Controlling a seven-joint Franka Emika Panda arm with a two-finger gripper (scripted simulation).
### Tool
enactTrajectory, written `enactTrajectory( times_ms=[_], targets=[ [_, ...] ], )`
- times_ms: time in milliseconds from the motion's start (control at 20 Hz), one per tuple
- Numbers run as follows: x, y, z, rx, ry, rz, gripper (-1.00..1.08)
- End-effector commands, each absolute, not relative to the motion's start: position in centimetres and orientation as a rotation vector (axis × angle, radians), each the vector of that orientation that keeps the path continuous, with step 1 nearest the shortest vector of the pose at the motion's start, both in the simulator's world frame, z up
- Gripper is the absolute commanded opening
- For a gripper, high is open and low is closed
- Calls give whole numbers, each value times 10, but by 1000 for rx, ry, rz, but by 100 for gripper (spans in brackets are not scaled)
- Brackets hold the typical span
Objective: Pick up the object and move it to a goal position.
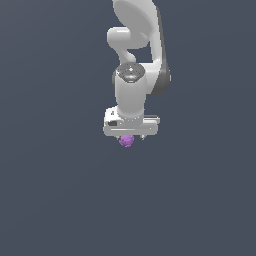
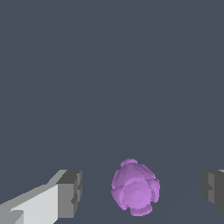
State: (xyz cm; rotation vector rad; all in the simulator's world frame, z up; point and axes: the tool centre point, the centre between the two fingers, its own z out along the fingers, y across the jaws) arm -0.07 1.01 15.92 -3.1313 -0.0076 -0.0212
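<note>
The object is a small purple bumpy round lump (image 2: pixel 134 188) on the flat grey surface. In the wrist view it lies between my two grey fingertips (image 2: pixel 70 192), with a clear gap on each side, so nothing touches it. My gripper (image 2: pixel 142 192) is open. In the exterior view the lump (image 1: pixel 127 140) peeks out just under the white gripper (image 1: pixel 131 136), which points straight down from the white arm; the fingers are mostly hidden there behind the hand.
The plain dark grey surface (image 1: pixel 60 200) stretches all around with no other objects in view. The arm's white links (image 1: pixel 135 35) rise above the gripper in the exterior view.
</note>
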Motion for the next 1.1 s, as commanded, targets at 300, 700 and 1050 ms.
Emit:
enactTrajectory(
  times_ms=[300, 700, 1050],
  targets=[
    [1, -6, 164, -3145, -26, -27, 100],
    [2, -11, 166, -3148, -36, -29, 100],
    [-7, -9, 155, -3145, 69, -25, 100]
  ],
)
